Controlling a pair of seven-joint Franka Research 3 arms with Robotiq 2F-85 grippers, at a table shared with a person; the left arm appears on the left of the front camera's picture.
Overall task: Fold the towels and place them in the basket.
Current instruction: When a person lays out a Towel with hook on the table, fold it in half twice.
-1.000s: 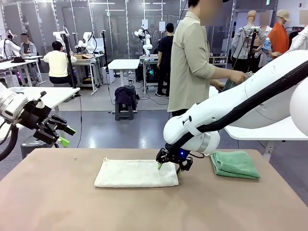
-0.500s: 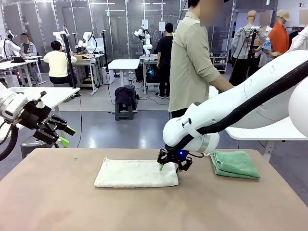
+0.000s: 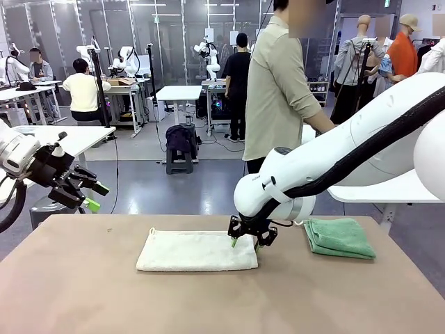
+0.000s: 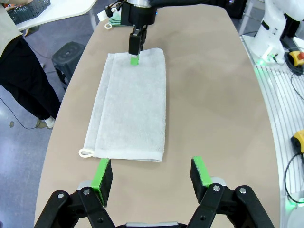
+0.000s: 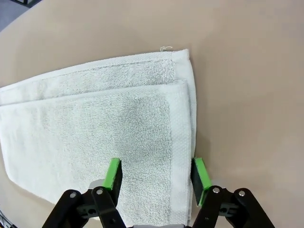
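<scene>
I have the cream towel (image 3: 197,251) lying folded at the middle of the table (image 3: 104,299), with the green towel (image 3: 338,237) folded at its 3 o'clock, well apart. My right gripper (image 3: 245,241) sits low over the cream towel's 3 o'clock end, fingers spread and straddling that edge, not pinching it. My left gripper (image 3: 89,195) hangs off the table's 9 o'clock side, fingers spread wide, holding nothing. A person (image 3: 278,83) stands at 12 o'clock.

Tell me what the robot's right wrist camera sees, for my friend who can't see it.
The right gripper hangs open over one end of a folded cream towel lying flat on the tan table. One green pad is above the cloth.
</scene>
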